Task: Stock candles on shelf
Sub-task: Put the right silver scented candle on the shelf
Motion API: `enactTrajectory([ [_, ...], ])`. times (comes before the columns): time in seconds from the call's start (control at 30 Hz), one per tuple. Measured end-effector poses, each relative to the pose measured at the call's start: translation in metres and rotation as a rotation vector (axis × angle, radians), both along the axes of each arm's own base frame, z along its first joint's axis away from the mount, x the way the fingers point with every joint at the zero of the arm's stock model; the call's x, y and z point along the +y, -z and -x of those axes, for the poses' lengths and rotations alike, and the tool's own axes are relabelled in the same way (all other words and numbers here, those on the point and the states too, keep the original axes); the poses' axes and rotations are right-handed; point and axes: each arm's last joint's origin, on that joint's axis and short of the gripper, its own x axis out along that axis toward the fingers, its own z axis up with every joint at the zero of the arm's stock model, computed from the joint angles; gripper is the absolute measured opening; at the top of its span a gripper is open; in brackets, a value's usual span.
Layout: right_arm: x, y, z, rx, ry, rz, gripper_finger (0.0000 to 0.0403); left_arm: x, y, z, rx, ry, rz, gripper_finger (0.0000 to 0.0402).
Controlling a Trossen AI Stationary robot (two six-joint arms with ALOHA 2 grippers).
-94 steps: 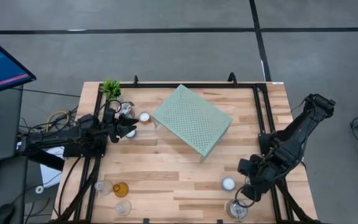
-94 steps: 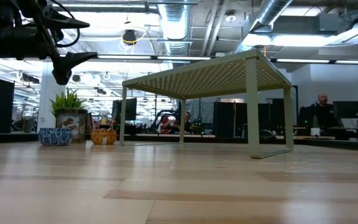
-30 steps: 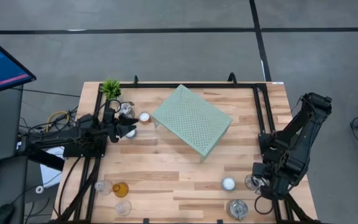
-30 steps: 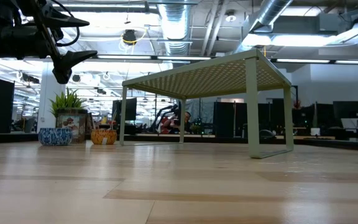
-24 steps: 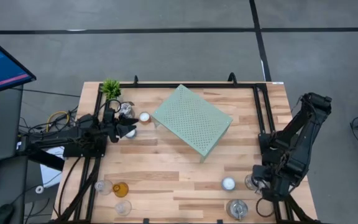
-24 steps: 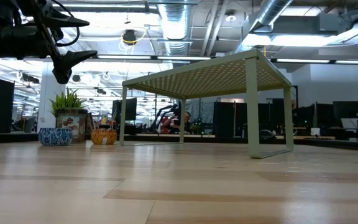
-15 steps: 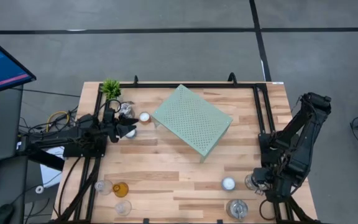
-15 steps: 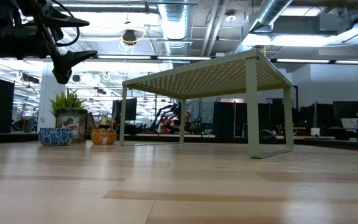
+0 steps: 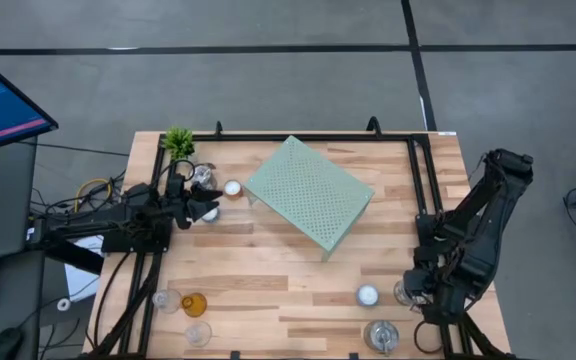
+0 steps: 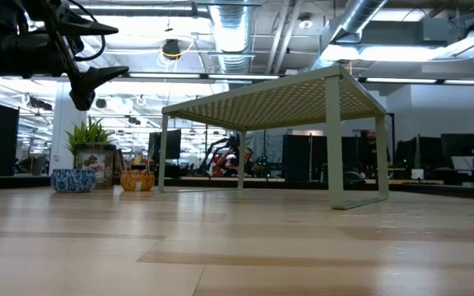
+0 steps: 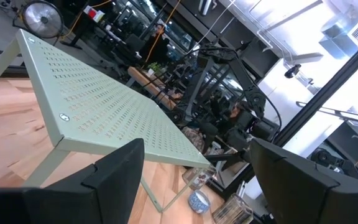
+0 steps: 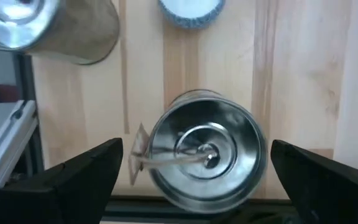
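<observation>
The mint-green shelf (image 9: 308, 193) stands on its legs mid-table, turned askew. My right gripper (image 9: 409, 293) points down, open, over a silver tin candle (image 12: 205, 151) near the right edge, with one finger on either side of it and apart from it. A white tealight (image 9: 367, 295) and a second silver tin (image 9: 381, 336) stand close by. My left gripper (image 9: 208, 208) waits open and level at the left, near a white tealight (image 9: 232, 187) and a silver tin (image 9: 202, 175). Two clear glass holders (image 9: 165, 300) (image 9: 198, 333) and an amber one (image 9: 194, 303) stand at the near left.
A small green plant (image 9: 178, 142) stands at the far left corner. Black frame rails (image 9: 420, 180) run along the table's right, left and far sides. Bare wood (image 9: 278, 290) lies between the shelf and the near edge.
My right gripper has rolled a little about its own pointing line above the silver tin, staying open while moving sideways and a little lower. Nothing else has moved.
</observation>
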Motion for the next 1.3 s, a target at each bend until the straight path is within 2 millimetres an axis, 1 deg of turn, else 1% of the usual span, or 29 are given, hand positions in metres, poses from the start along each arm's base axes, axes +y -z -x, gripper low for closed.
enactTrajectory([
  [0.27,-0.003,0.014,-0.001,0.035,0.029,-0.018,0.04,0.0,0.0,0.0,-0.003,0.0,0.0,0.0294],
  [0.57,-0.003,0.015,0.0,0.048,0.023,-0.021,0.04,0.0,0.0,0.0,-0.003,0.0,0.0,0.0294],
  [0.83,-0.005,0.03,-0.001,0.045,0.031,-0.039,0.04,0.0,0.0,0.0,-0.003,0.0,-0.001,0.0294],
  [1.07,-0.007,0.035,0.0,0.051,0.031,-0.029,0.04,0.0,0.0,0.0,-0.003,0.0,-0.001,0.0294],
  [1.3,-0.008,0.036,0.0,0.043,0.016,-0.018,0.04,0.0,0.0,0.0,-0.003,0.0,-0.001,0.0294],
])
